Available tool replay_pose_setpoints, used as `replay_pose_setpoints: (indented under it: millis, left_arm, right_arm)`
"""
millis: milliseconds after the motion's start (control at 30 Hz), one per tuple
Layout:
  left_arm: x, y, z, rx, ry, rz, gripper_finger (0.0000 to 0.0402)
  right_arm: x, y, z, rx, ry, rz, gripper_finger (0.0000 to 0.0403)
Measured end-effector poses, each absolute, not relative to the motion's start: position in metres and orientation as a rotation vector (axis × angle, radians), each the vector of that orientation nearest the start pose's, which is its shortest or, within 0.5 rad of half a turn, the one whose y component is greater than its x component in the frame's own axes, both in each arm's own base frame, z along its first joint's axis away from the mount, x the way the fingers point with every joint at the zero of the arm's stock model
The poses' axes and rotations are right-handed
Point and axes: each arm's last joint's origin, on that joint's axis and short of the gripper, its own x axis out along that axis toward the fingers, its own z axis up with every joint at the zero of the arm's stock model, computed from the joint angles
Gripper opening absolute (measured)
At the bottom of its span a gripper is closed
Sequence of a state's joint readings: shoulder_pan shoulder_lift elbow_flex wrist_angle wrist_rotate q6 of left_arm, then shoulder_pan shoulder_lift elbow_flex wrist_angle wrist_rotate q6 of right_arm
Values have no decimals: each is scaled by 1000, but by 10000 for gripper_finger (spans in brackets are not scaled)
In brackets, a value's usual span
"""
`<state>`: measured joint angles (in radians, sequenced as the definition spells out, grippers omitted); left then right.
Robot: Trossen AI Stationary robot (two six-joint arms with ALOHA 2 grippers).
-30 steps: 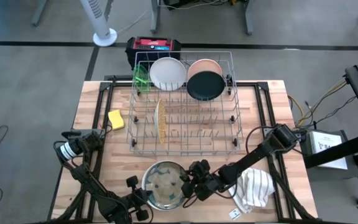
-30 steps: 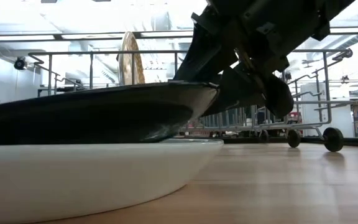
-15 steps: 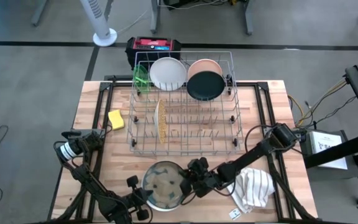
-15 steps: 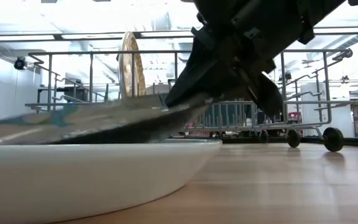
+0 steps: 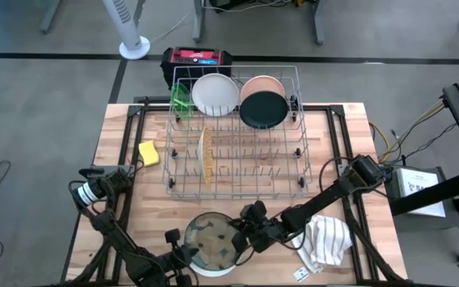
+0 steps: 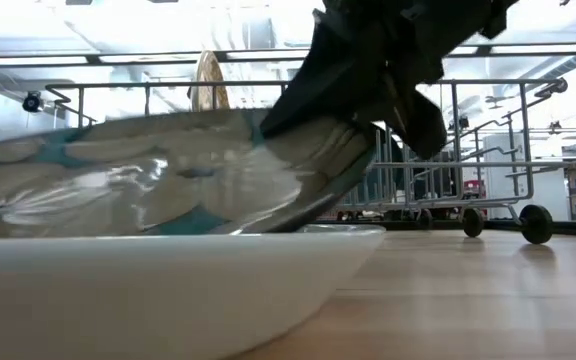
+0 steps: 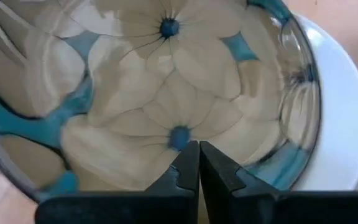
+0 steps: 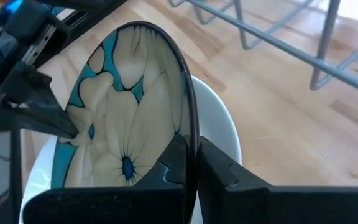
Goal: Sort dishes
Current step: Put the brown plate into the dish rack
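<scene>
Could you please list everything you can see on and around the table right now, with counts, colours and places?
Floral plate: one, cream with blue, tilted up over the white plate at the table's front.
White plate: one, larger, flat on the table beneath it.
Dish rack: one, grey wire, mid-table.
Racked dishes: lime-green, white, peach, black, at the rack's far end; speckled tan plate on edge, mid-rack.
Sponge: one, yellow, left of the rack.
Cloth: one, white, front right.
Right hand: shut on the floral plate's rim.
Left hand: shut, at the floral plate's left edge.
</scene>
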<state>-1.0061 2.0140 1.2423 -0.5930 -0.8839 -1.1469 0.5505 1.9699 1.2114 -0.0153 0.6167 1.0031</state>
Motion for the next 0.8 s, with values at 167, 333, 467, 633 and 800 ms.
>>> replay_pose_setpoints:
  millis: [167,333,467,633,800]
  left_arm:
    - [218,-303,140,52,691,328,0]
    - [219,-305,147,69,699,335,0]
    - [220,-306,152,76,703,341,0]
    - [218,-312,167,102,712,338,0]
    - [206,-323,192,140,711,332,0]
  right_arm:
    - [357,199,167,428,544,-314,1]
    - [358,200,174,358,541,-283,0]
    - [360,201,183,299,533,-260,0]
    - [364,205,195,193,516,-219,0]
    - [366,209,206,103,524,-196,0]
